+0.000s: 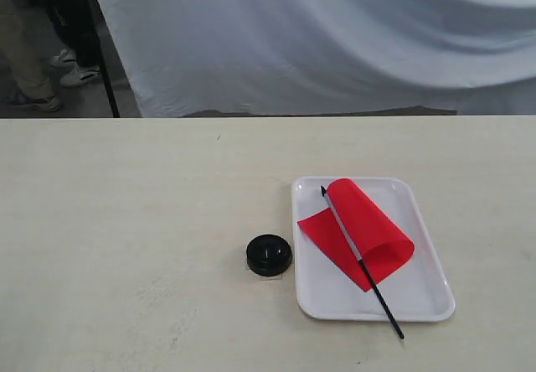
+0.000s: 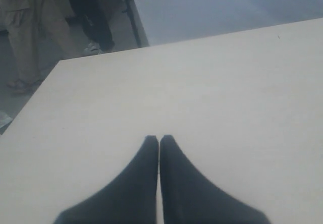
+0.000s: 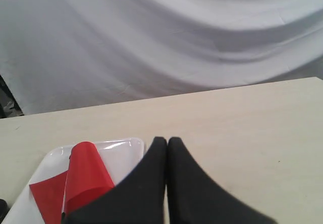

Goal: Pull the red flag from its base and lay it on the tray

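The red flag [image 1: 358,230] lies flat in the white tray [image 1: 426,238], its cloth folded over and its thin black pole running diagonally, the butt end sticking out past the tray's near rim. The round black base [image 1: 269,255] stands on the table just left of the tray, nothing in it. Neither gripper shows in the exterior view. My right gripper [image 3: 167,141] is shut, holding nothing, with the red flag [image 3: 81,178] and the tray [image 3: 123,153] beside its fingers. In the left wrist view, only bare table lies around my left gripper [image 2: 159,139], which is shut on nothing.
A pale wooden table [image 1: 126,221] carries everything. A white cloth backdrop [image 1: 318,37] hangs behind the far edge. At the back left stand a black pole [image 1: 102,54] and people's legs [image 1: 33,54].
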You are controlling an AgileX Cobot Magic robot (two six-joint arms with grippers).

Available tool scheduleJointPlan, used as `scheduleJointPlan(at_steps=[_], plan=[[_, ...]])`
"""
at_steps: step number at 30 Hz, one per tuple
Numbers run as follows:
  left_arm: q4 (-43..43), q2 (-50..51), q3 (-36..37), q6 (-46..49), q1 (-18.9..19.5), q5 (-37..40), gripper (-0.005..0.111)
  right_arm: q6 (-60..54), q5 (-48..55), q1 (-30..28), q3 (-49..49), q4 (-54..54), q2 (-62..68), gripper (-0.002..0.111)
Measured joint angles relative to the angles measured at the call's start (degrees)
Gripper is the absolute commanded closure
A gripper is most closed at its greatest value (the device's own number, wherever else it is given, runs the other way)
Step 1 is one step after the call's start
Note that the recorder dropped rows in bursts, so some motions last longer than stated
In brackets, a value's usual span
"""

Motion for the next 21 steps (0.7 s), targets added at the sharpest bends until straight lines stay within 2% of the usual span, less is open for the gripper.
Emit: scheduleJointPlan(at_steps=[21], plan=[[0.0,0.0,0.0,0.0,0.0,0.0,0.105,0.9,2.2,0.0,0.0,0.0,0.0,0.107]])
